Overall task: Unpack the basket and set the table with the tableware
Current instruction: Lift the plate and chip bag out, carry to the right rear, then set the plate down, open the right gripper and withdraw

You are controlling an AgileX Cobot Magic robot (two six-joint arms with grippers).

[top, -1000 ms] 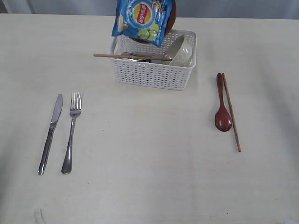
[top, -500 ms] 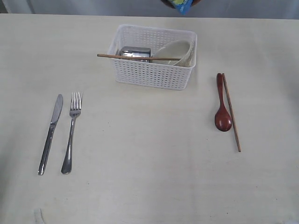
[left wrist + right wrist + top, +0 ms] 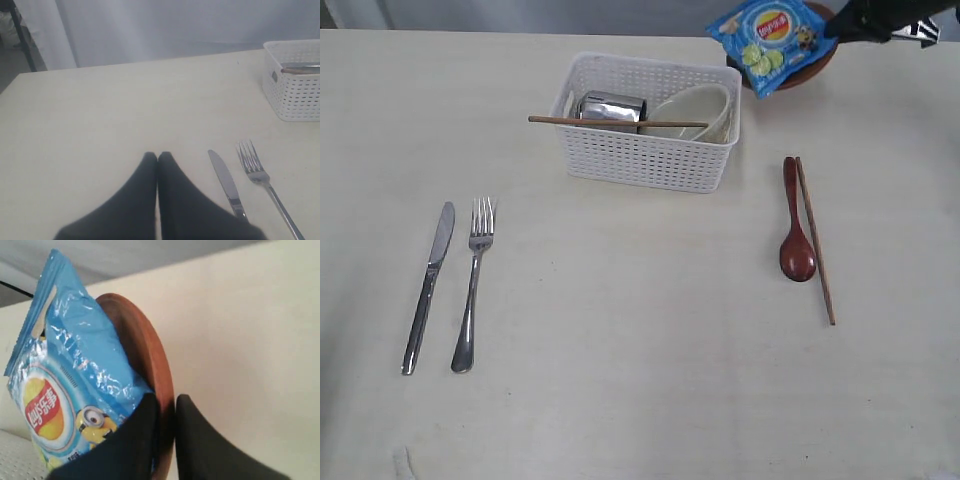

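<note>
Right claw point(image 3: 165, 407) is clamped on the rim of the brown plate point(image 3: 145, 345), and the chip bag point(image 3: 70, 370) looks trapped under one finger. So both hang tilted at about 2 o'clock from the basket point(image 3: 650, 160); my guess is the bag just rode along. Left claw point(image 3: 157, 160) is pressed closed on nothing, parked by the knife point(image 3: 227, 182) and fork point(image 3: 260, 175) at the basket's 8 o'clock.

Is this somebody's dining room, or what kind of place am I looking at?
Probably a test room staged for dining, not a home: a pale table with knife and fork laid out, a white basket of dishes, and a plain grey curtain behind.
</note>
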